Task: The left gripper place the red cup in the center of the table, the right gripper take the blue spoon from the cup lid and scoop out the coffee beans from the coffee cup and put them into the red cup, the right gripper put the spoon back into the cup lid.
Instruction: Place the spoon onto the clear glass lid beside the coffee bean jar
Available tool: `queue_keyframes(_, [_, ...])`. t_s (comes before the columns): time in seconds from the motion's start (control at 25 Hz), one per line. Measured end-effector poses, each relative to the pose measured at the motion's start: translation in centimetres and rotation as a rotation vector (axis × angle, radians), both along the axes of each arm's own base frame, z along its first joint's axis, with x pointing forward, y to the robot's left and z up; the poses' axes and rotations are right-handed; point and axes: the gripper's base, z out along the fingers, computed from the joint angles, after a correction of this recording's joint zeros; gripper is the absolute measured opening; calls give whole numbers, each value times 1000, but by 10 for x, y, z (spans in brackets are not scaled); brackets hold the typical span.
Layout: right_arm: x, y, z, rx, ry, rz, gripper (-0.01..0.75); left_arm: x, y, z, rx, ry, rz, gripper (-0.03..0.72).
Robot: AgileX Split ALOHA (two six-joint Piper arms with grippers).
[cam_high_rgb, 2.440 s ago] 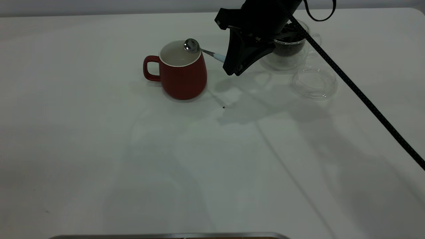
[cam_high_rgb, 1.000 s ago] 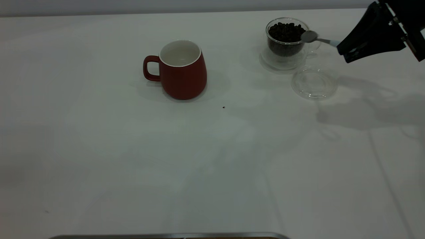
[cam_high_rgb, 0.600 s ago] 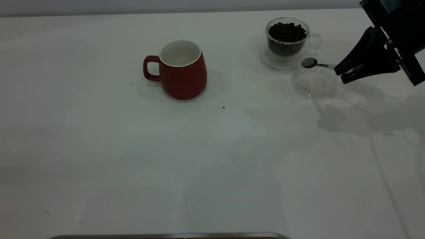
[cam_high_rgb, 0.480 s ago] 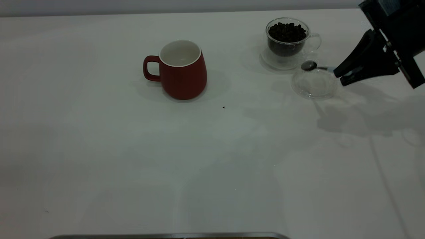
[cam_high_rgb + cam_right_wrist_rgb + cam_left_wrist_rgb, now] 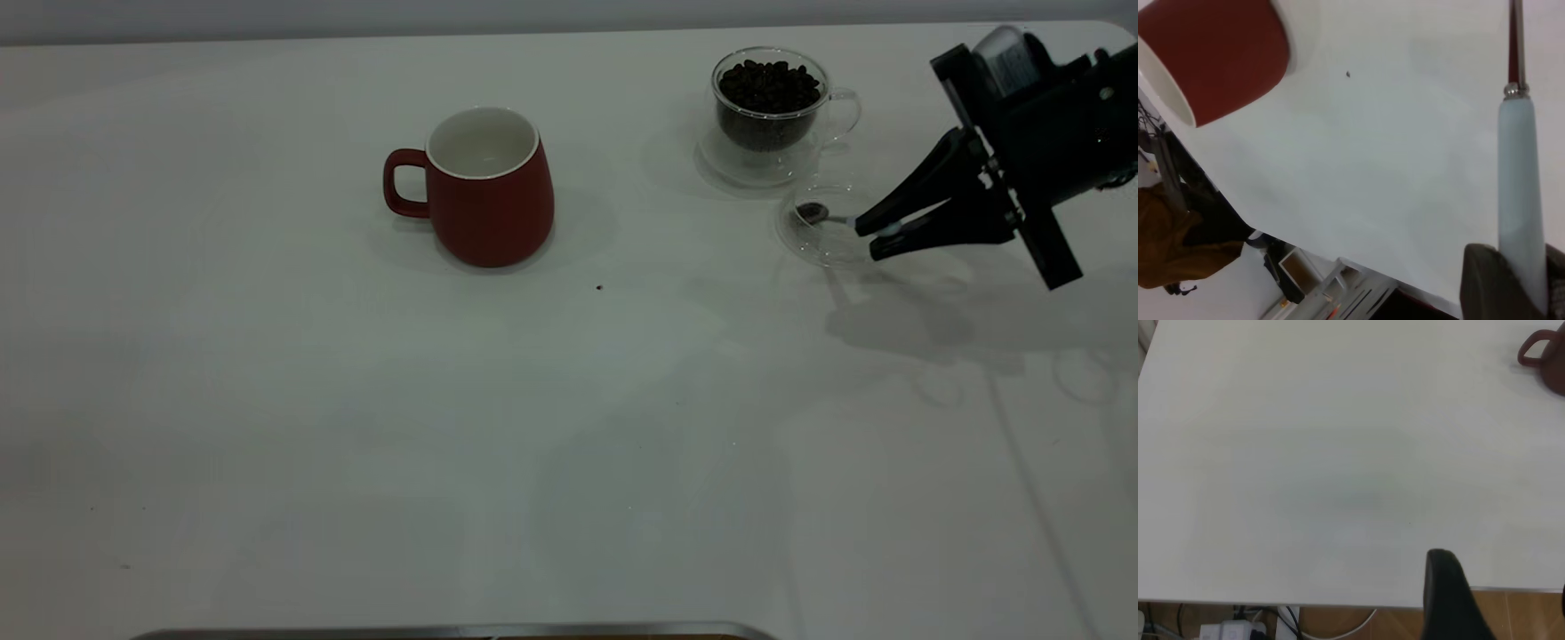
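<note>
Blue spoon (image 5: pixel 822 214) handle clamped in right hand (image 5: pixel 876 237), bowl resting in cup lid (image 5: pixel 813 242).

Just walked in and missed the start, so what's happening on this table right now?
The right gripper is shut on the blue spoon and holds it low over the cup lid, with the spoon's bowl inside the lid's rim; it has not let go. The coffee cup behind the lid is full of coffee beans. The red cup stands upright near the middle of the table, with a small dark speck lying apart from it. The left arm is parked at the table's edge.
</note>
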Motion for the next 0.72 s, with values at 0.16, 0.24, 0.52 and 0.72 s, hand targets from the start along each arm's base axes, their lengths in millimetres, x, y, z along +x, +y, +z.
queue_keyframes(0.16, [3, 1, -4, 17, -20, -32, 117, 0, 0, 0, 0, 0, 0, 467])
queue_keyframes(0.24, [5, 1, -3, 24, -34, -55, 117, 0, 0, 0, 0, 0, 0, 467])
queue_keyframes(0.52, [5, 1, -11, 24, -32, -81, 117, 0, 0, 0, 0, 0, 0, 467])
queue_keyframes(0.72, [4, 2, -20, 41, -19, -102, 117, 0, 0, 0, 0, 0, 0, 467])
